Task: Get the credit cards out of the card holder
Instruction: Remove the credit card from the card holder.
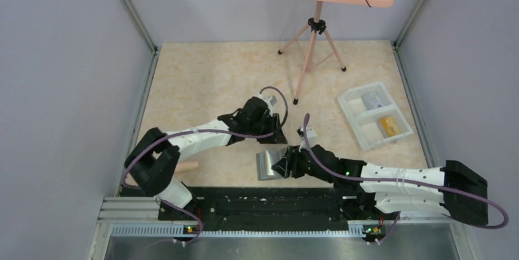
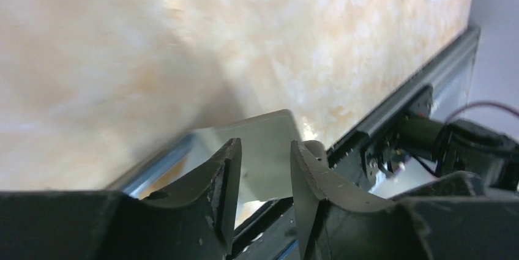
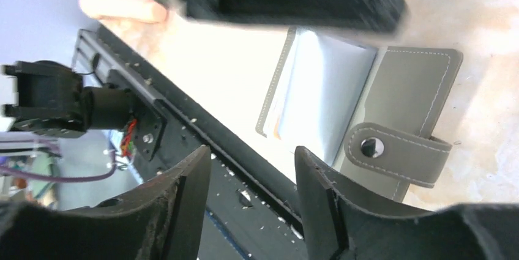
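Observation:
The dark grey card holder (image 1: pixel 268 165) lies open near the table's front edge. The right wrist view shows its pale blue-grey pockets (image 3: pixel 324 89), its snap tab (image 3: pixel 398 150) and an orange card edge (image 3: pixel 279 128) in a pocket. My left gripper (image 1: pixel 273 134) hovers just behind the holder; its jaws (image 2: pixel 264 150) stand apart, with the holder's pale inside (image 2: pixel 263 144) beyond the gap. My right gripper (image 1: pixel 286 165) is at the holder's right side, open and empty (image 3: pixel 252 156). A yellow card (image 1: pixel 389 126) and a pale grey card (image 1: pixel 374 99) lie in the white tray.
The white compartmented tray (image 1: pixel 358 126) sits at the right. A peach tripod stand (image 1: pixel 312 46) stands at the back middle. A peach cylinder (image 1: pixel 187 166) lies near the left arm's base. The black rail (image 1: pixel 269 202) runs along the front edge.

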Robot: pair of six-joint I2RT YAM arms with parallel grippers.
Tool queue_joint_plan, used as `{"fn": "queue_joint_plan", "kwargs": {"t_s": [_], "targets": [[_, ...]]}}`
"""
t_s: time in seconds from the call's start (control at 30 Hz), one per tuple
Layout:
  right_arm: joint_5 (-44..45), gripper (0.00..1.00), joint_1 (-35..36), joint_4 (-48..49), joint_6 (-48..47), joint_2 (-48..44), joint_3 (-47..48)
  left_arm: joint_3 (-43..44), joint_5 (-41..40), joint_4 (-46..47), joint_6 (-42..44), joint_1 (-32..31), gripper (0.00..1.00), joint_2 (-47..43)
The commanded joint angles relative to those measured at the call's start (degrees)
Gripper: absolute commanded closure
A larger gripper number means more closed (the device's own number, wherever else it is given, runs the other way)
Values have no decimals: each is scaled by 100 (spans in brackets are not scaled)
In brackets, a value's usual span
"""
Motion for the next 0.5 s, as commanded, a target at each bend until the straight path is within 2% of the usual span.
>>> {"fn": "queue_joint_plan", "kwargs": {"t_s": [0.0,0.23,0.47], "targets": [[884,44,271,-581,147,635,732,-51,-1208,-1280,230,521,58,-1111],[1651,35,444,-1611,275,2266,2012,-896,-1594,-1737,247,1350,56,-2607],[2075,34,484,-1936,369,3097,2452,-1594,-1300,-1597,51,1437,57,-3276]]}}
